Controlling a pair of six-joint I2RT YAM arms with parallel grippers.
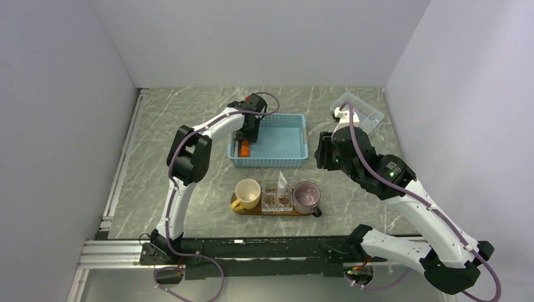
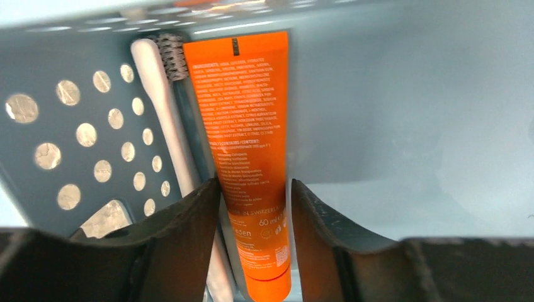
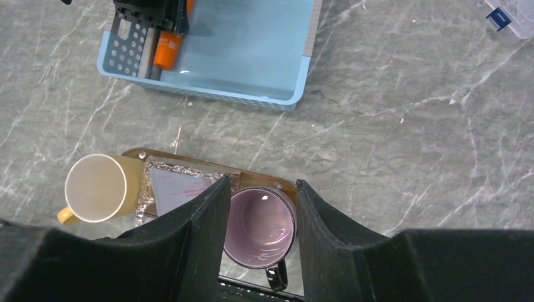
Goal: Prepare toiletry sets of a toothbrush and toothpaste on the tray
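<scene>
The orange toothpaste (image 2: 242, 126) lies in the left end of the blue basket (image 1: 283, 141). My left gripper (image 2: 255, 185) is down in the basket, its jaws open on either side of the tube, with a narrow gap at the right finger. A whitish toothbrush (image 2: 160, 107) with grey bristles lies to the left of the tube, by the perforated wall. My right gripper (image 3: 261, 185) is open and empty, high above the dark wooden tray (image 3: 258, 179). A clear holder with a white sheet sticking up stands on the tray between two cups.
A yellow cup (image 1: 247, 193) stands on the tray's left end and a purple cup (image 1: 306, 196) on its right end. A clear compartment box (image 1: 357, 108) sits at the back right. The basket walls close in round my left gripper (image 1: 245, 135).
</scene>
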